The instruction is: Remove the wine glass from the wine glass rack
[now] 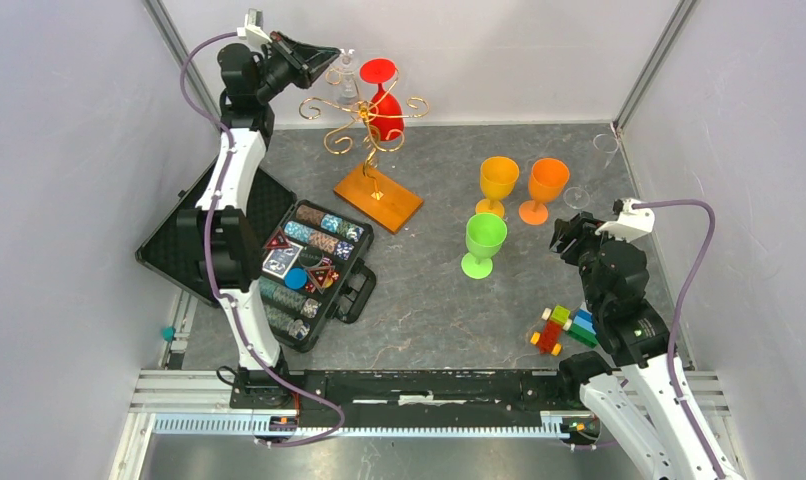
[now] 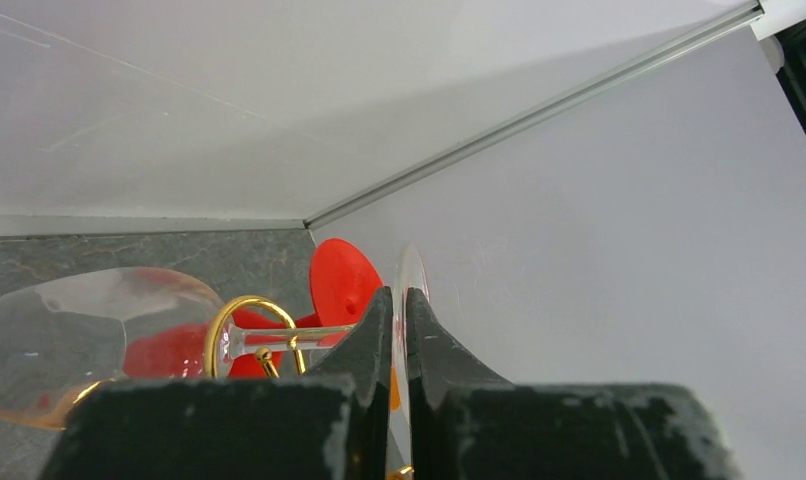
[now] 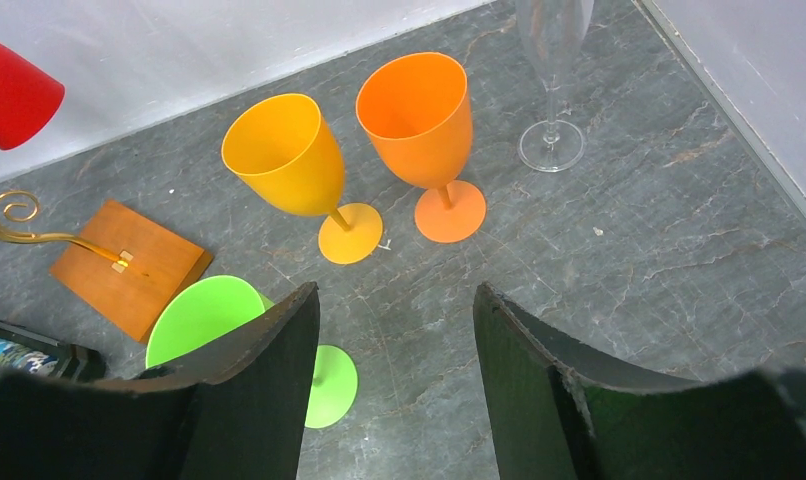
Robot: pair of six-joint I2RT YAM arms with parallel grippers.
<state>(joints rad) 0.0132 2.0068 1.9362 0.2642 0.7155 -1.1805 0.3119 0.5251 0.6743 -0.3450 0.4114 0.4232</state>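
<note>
My left tool (image 2: 398, 296) pinches the wine glass (image 2: 79, 335) by its foot; stem vertical, bowl down on the wine glass rack (image 2: 241, 304); right tool (image 3: 394, 330) gapes empty.

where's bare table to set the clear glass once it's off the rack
Widest bare patch: front centre, between the poker chip case, green glass and toy blocks. A narrower gap lies between the rack base and yellow glass. Crowded: far right, around the orange glass and flute.

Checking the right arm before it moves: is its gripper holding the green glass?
No, the right gripper stands open with nothing between its jaws; the green glass stands upright beside it.
</note>
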